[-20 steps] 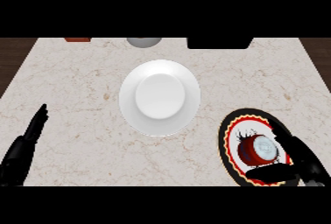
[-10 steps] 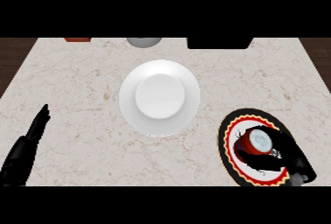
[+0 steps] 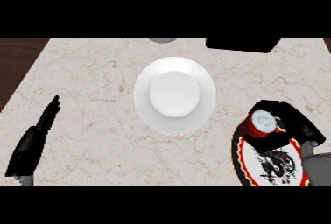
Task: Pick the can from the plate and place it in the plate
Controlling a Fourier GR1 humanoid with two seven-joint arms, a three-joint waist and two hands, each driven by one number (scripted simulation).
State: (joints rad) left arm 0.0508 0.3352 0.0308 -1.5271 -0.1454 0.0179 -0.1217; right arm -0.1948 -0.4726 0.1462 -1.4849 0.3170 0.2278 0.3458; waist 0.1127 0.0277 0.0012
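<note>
A red can [image 3: 261, 124] with a pale top sits tilted in my right hand [image 3: 298, 124], whose black fingers curl round it from the right side. The can hangs over the far rim of the dark plate [image 3: 269, 166], which has a red and white pattern and lies at the lower right. A plain white plate [image 3: 174, 95] lies in the middle of the counter, to the left of the can and apart from it. My left hand [image 3: 36, 139] rests open at the lower left, fingers straight and pointing away.
A black object [image 3: 242, 43] stands at the counter's far right edge, and a grey round thing [image 3: 163, 39] at the far middle. Dark wood [image 3: 16, 57] shows past the counter's left edge.
My right hand has closed round the can and carried it from the patterned plate's middle up to its far rim. The left hand has stayed put.
</note>
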